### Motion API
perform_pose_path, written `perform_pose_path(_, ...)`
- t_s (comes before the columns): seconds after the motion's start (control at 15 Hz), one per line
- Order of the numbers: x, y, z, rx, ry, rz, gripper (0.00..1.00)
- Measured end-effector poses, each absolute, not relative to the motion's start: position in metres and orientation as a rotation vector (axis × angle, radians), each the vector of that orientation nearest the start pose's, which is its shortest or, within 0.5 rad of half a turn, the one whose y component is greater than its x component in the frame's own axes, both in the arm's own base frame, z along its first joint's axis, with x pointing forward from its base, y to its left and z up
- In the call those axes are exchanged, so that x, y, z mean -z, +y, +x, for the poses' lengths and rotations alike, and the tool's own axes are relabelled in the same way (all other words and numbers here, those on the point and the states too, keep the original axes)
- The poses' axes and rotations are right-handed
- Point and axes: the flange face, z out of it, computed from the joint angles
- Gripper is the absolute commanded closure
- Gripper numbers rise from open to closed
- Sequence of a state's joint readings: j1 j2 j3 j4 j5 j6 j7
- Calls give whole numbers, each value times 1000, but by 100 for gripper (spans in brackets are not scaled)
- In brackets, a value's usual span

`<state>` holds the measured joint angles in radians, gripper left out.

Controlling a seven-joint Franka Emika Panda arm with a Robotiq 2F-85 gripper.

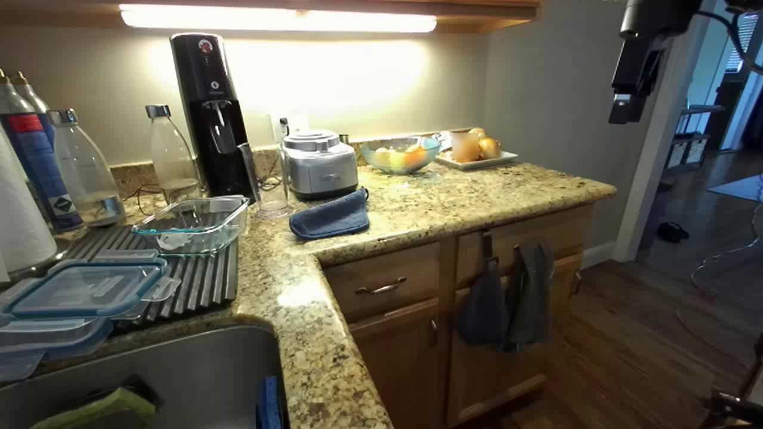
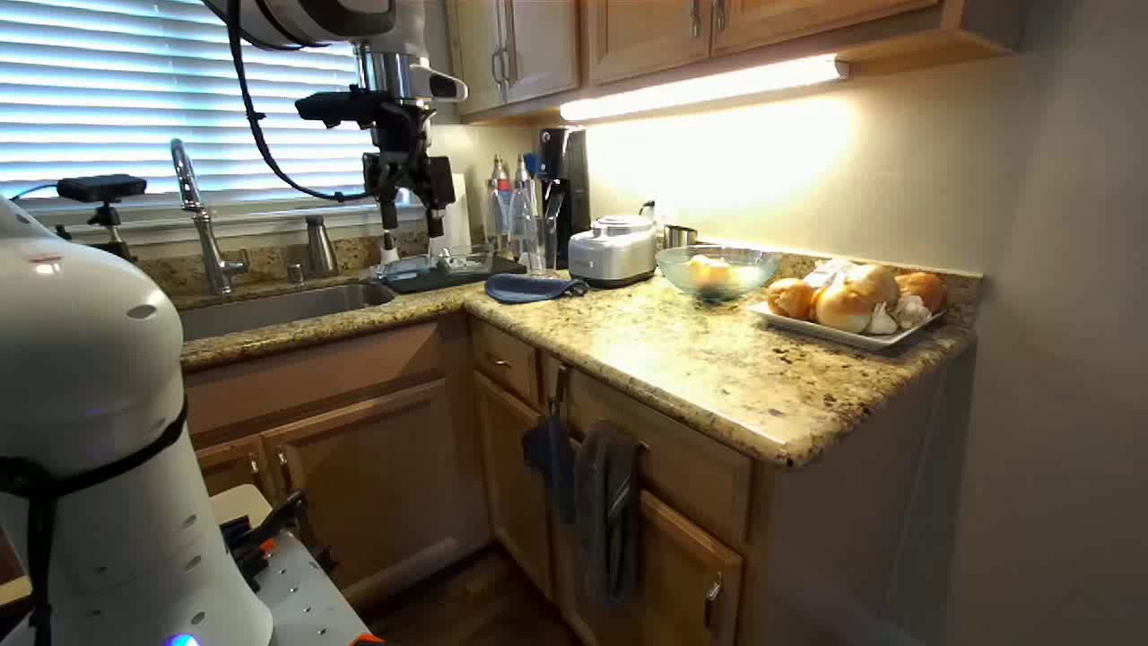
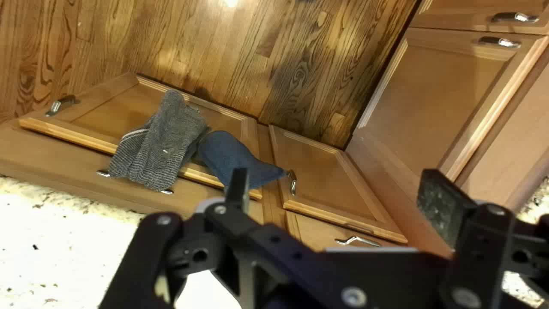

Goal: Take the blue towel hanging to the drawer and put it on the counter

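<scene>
While the blue towel [image 3: 229, 158] hangs, the black machine [image 1: 213, 116] bears illegible labels [image 1: 205, 46].

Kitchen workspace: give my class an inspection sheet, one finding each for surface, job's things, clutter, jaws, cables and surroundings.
Surface: granite counter, speckled and glossy.
Job's things: blue towel hangs limp at the drawer, not yet on the counter.
Clutter: folded blue cloth, silver appliance, glass bowl and white plate bearing onions on the counter; grey towel hanging beside the blue one.
Jaws: open; nothing seen between them.
Cables: black cable loops beside the robot arm; thin cord on the floor.
Surroundings: sink, lit strip light, window blinds.
</scene>
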<state>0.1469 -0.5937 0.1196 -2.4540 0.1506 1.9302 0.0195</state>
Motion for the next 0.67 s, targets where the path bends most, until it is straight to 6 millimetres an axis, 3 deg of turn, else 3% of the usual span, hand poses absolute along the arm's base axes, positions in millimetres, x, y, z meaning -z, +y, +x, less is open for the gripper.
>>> perform_pose_path(0.67, -505, 114, 367, 104, -279, -3055, 0)
